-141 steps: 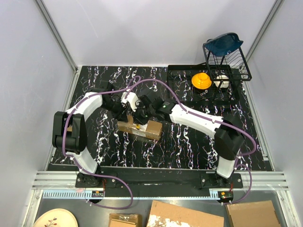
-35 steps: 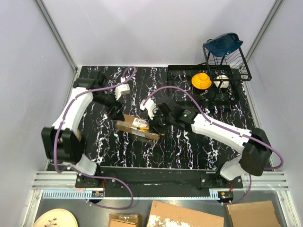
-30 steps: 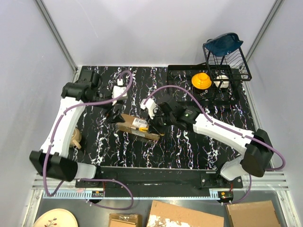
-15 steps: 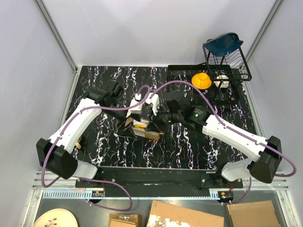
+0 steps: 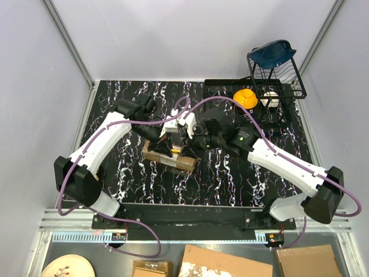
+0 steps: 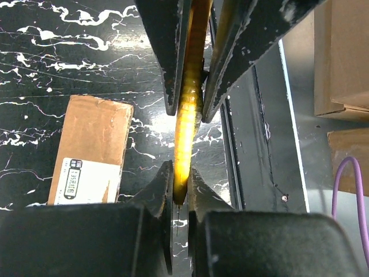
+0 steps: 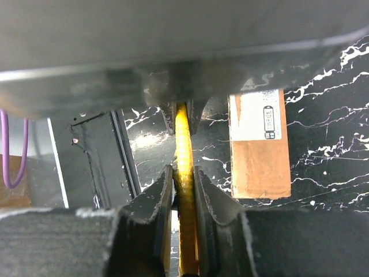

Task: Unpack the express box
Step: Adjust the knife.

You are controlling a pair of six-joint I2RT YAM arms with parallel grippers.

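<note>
moved: your left arm is now reaching in over the middle of the table (image 5: 230, 179), where a second ago it was a little further to the left. its jaws are now pinching shut.
left gripper (image 6: 180, 173): it is clamping one end of the knife (image 6: 185, 121), a thin yellow body showing edge-on.
right gripper (image 7: 183, 173): it is gripping the same knife from the opposite end, jaws standing narrow on the yellow edge.
knife: it is hanging in the air between the two grippers, with both touching it.
box (image 6: 92, 147): it is lying flat on the table, below the held knife and a little to one side, its white label facing up and its top looking unopened.
why held so: you are probably passing the knife from one gripper to the other, or regripping it, so one gripper is getting a hold suited to cutting. doing this right over the box is keeping the next reach short.
step: no cut is being made yet, so the unpacking is looking early.
watch: if one side is letting go before the other is seated firmly, the knife is likely falling onto the box. whether the blade is out, i cannot tell.
</note>
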